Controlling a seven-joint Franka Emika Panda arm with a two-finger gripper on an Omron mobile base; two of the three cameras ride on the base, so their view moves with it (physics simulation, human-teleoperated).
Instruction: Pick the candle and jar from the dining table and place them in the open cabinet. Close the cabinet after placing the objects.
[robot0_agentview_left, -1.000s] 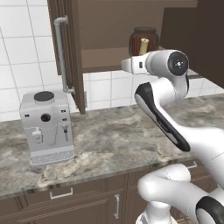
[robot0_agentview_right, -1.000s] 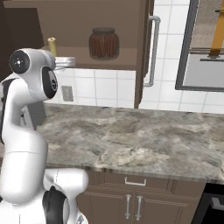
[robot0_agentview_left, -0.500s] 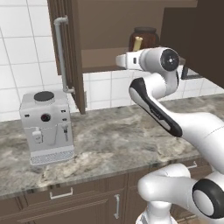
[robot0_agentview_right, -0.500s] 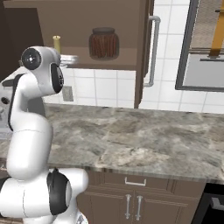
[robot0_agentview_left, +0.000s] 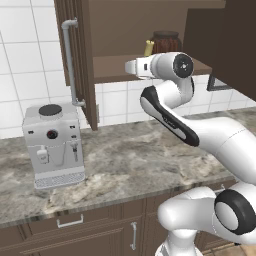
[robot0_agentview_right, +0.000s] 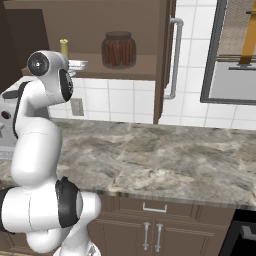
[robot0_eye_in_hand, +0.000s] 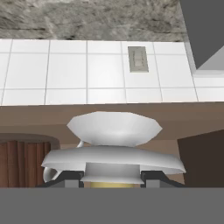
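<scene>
My gripper (robot0_eye_in_hand: 112, 178) had its fingers closed on the candle (robot0_eye_in_hand: 111, 144), holder base seen up close in the hand view, yellow stick just between the tips. I had the candle (robot0_agentview_right: 64, 48) at the cabinet (robot0_agentview_right: 90, 20) shelf level, left of the jar (robot0_agentview_right: 119, 49), which sat on the shelf. Cabinet door (robot0_agentview_left: 75, 60) hung open, silver handle (robot0_agentview_left: 70, 62) showing. Coffee machine (robot0_agentview_left: 54, 145) stood on the marble counter (robot0_agentview_left: 130, 160) below left. Tiled wall with an outlet (robot0_eye_in_hand: 138, 59) behind.
</scene>
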